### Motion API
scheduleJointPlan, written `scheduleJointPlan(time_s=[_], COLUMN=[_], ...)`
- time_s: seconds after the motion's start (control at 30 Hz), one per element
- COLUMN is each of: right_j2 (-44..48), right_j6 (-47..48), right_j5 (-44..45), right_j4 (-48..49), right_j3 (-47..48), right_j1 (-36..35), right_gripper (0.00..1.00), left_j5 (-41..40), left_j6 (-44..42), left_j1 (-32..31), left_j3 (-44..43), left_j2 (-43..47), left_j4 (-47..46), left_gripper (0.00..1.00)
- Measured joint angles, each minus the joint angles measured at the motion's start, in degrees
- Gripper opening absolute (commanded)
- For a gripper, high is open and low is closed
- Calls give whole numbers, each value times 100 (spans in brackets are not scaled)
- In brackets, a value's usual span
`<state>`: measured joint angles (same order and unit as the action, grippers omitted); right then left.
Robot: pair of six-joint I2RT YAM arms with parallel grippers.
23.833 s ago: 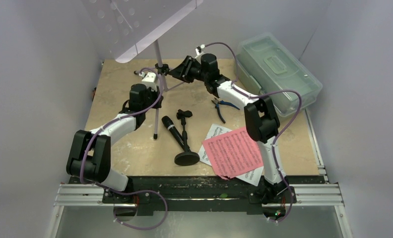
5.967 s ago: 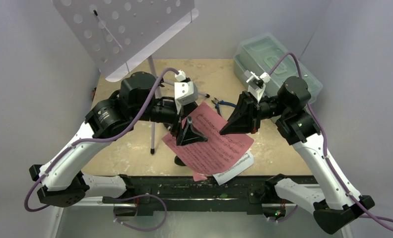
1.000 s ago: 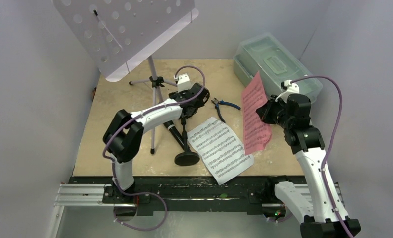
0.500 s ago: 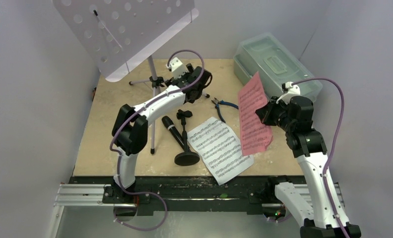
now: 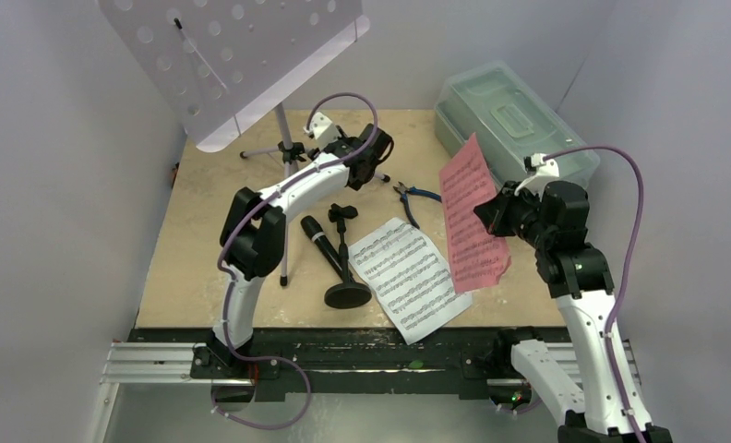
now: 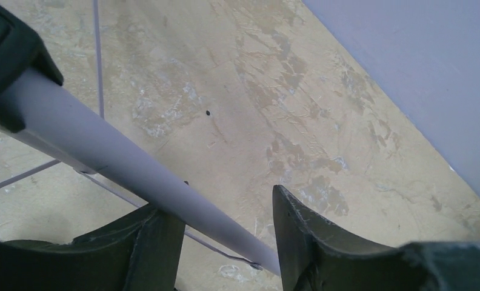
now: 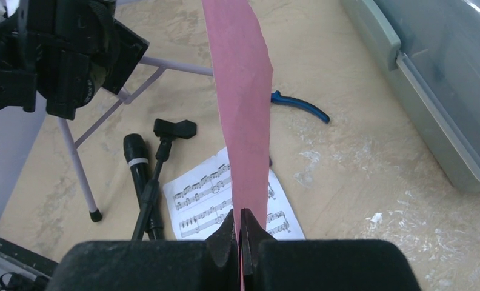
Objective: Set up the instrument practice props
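Right end effector [image 7: 240, 233]: pressed together on the right side edge of the pink sheet [image 7: 240, 91]. We see the page held upright above the counter [image 5: 205, 240], clear of everything else. We judge this grip leaves it free to be carried to the tray.
Left end effector [image 6: 225, 212]: spread, with the lavender tube [image 6: 104, 157] of the music stand [image 5: 223, 65] running between its fingers. We cannot tell whether either finger touches it. We read this as readiness to steady the stand.
Music stand: upright at the counter's rear left, its punched tray tilted and holding no sheet.
White sheet [image 5: 408, 277]: flat near the front edge, just beside the mic stand [image 5: 346, 277].
Microphone [image 5: 317, 242]: lying alongside the mic stand, which is also lying down; not yet mounted.
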<state>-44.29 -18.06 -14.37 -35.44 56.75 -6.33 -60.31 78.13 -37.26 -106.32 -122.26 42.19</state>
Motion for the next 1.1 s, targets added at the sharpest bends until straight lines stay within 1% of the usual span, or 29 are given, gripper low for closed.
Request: scheduleJointPlan(time_s=[0.1,0.17,0.23,0.3,0.37,0.53,0.67,0.77,0.93,1.1], right_j2=[20,22,28,48,81,157,223,240,249,341], right_j6=[31,48,70,94,122,127,125,122,105,76], right_j5=[-160,-232,-334,-417,-535,-680,-739,-763,-761,-743], right_j4=[-68,-98,-111,-118,-118,-122,-120,-118,-114,-101], right_j3=[66,118,175,214,236,236,236,236,236,236], right_j1=[0,0,0,0,0,0,0,0,0,0], right_gripper=[0,0,0,0,0,0,0,0,0,0], left_j5=[-76,-83,-94,17,168,365,623,887,1276,1692], left_j6=[31,-52,-212,-367,-640,-1226,-1606,-1930,-2312,-2542], left_j1=[0,0,-7,-4,-2,-7,-42,-127,-350,-490], left_j3=[59,275,732,1244,1685,2149,2376,2774,3399,3834], left_j2=[2,39,181,459,719,988,1128,1373,1786,2133], left_j4=[33,-151,-772,-1478,-2011,-2592,-2933,-3327,-3834,-4070], left_gripper=[39,34,27,25,19,8,4,1,1,1])
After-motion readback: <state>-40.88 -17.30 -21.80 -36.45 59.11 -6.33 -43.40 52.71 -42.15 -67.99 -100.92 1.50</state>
